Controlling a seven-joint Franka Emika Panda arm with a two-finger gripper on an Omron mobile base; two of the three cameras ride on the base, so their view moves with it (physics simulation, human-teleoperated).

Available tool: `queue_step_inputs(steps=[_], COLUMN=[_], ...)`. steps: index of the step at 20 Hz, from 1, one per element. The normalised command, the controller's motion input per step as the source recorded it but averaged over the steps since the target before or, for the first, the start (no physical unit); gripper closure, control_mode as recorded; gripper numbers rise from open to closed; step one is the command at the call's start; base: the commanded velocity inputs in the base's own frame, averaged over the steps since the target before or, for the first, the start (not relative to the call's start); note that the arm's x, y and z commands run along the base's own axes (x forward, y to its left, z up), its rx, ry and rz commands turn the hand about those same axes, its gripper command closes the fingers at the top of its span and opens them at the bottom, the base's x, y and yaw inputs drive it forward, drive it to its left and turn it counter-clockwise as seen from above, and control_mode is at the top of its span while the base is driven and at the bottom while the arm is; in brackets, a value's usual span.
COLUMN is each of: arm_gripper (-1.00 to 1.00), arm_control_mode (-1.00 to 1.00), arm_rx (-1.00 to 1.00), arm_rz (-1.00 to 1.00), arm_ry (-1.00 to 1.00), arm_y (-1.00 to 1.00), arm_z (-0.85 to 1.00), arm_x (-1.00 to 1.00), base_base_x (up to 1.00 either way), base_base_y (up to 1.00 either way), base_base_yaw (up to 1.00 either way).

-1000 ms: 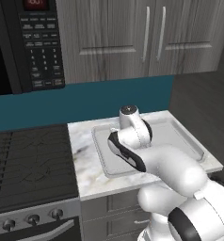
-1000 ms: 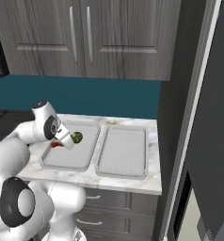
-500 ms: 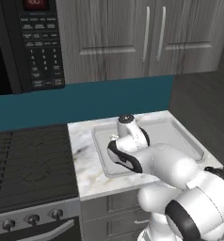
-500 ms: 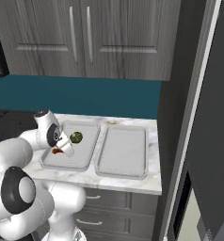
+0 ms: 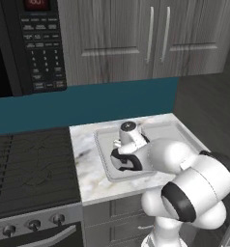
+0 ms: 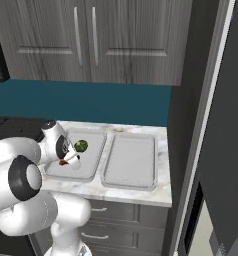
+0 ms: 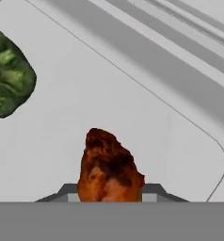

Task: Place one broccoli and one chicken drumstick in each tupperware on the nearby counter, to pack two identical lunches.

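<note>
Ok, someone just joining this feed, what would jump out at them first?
Probably the gripper low over the left tupperware, shut on a brown chicken drumstick. Next, the green broccoli already lying in that same container, just beyond the drumstick. The right tupperware beside it on the marble counter has nothing in it yet.

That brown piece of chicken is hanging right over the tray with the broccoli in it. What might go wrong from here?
The gripper is shut on the chicken drumstick over the left tupperware. Released from this height, it might bounce or roll against the broccoli nearby. Coming lower, the fingers might knock the container's floor and shift it on the counter. The right tupperware holds nothing, so that lunch is not yet packed.
</note>
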Motion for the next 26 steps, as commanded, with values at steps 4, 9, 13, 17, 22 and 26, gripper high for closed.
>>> queue_step_inputs(steps=[4,9,13,17,22,26], arm_gripper=[-1.0,-1.0,-1.0,-1.0,-1.0,-1.0], arm_control_mode=[-1.0,-1.0,-1.0,-1.0,-1.0,-1.0], arm_rx=[0.0,0.0,0.0,0.0,0.01,0.0], arm_rz=[-0.07,-0.05,-0.07,-0.09,-0.03,0.03], arm_ry=[0.0,0.0,0.0,-0.06,-0.05,0.0], arm_y=[0.0,0.0,0.0,-0.16,-0.42,-0.55], arm_z=[-0.18,-0.02,0.09,0.47,0.85,1.0], arm_x=[0.33,0.3,0.05,-0.65,-0.75,-0.77], base_base_x=[0.0,0.0,0.0,0.0,0.0,0.0], base_base_y=[0.0,0.0,0.0,0.0,0.0,0.0], base_base_yaw=[0.0,0.0,0.0,0.0,0.0,0.0])
